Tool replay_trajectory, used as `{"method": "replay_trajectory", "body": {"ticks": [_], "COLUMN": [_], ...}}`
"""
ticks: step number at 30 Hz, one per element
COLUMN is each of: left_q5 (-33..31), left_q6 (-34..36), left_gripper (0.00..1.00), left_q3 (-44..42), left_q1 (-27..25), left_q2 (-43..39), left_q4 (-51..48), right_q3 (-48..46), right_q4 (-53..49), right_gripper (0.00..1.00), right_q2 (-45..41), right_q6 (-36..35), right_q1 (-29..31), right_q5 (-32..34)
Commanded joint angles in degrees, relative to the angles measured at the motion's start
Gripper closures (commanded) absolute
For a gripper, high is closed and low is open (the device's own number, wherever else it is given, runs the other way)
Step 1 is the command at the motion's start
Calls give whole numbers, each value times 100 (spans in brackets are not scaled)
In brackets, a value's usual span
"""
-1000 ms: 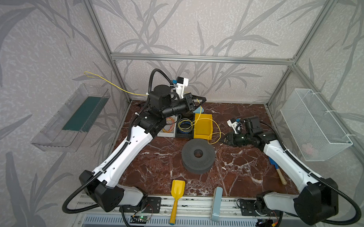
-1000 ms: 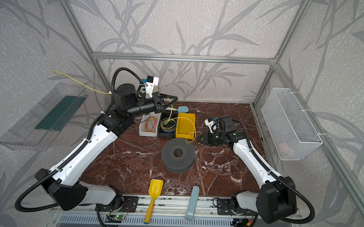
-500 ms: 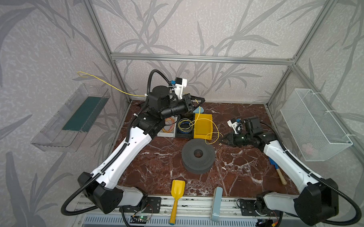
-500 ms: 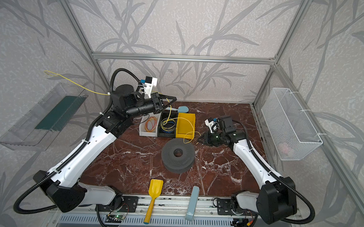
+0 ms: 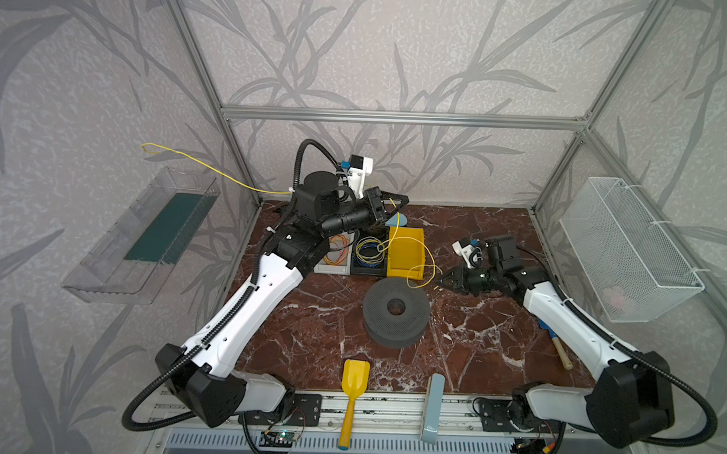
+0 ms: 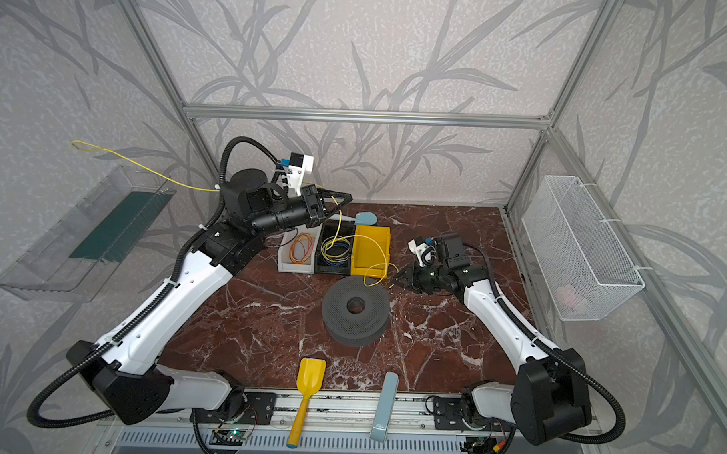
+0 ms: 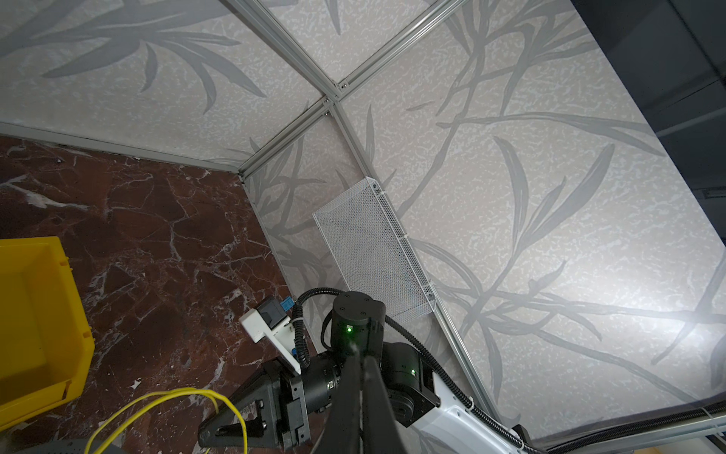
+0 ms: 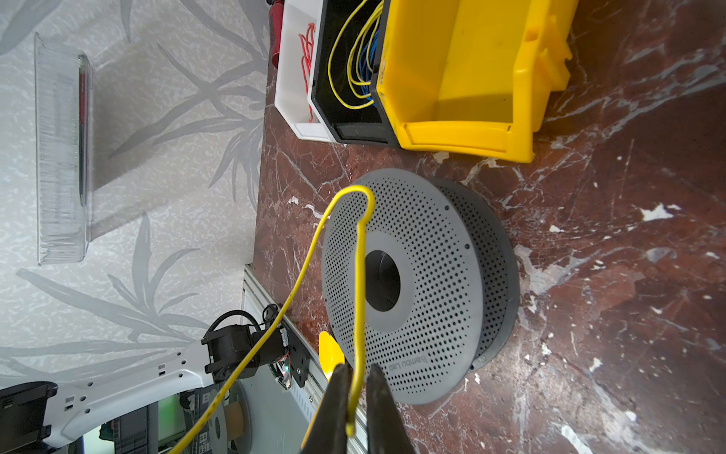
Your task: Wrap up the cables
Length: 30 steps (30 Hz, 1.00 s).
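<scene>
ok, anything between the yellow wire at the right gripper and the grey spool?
Nothing visible. The yellow wire passes through the right gripper, and its loop arches over the grey spool top face; the yellow bin sits beyond the spool.

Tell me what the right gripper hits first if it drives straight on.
Likely the grey spool: the right gripper aims across its perforated top, with the yellow wire between its jaws. Height is unclear; it might skim over.
</scene>
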Motion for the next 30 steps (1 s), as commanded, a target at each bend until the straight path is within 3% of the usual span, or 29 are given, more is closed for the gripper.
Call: {"method": "replay_trajectory", "body": {"ticks": [1,3,6,15,20,24,26,30], "left_q5": [57,71,77,85,-51,-107,-246,-618], "left_q6": [-15,-31,-27,17,316,796,1191,1774], "left_gripper": [100,100,100,100,100,100,100,100], "left_q3": [-9,-3,-1,84,372,1007,1569,2614], "left_q1": [30,37,39,96,290,847,1118,1458], "left_q2": [-75,-57,-38,11,-13,13,141,480], "left_q4": [195,210,219,137,-427,-1294,-1915,-2843], "right_q3": [-53,-79,-96,-65,-74,-220,-293,-769], "right_q4": [263,366,472,188,-428,-1000,-1305,-1026], "right_gripper": [83,76,77,99,100,100,100,100], "right_q2": [92,119,146,56,-94,-168,-179,-227], "right_q6": [122,194,267,117,-289,-867,-1161,-1128], "right_q1": [67,98,124,118,-53,-555,-920,-2135], "right_q5": [-140,-166,-167,9,283,706,1353,1541]}}
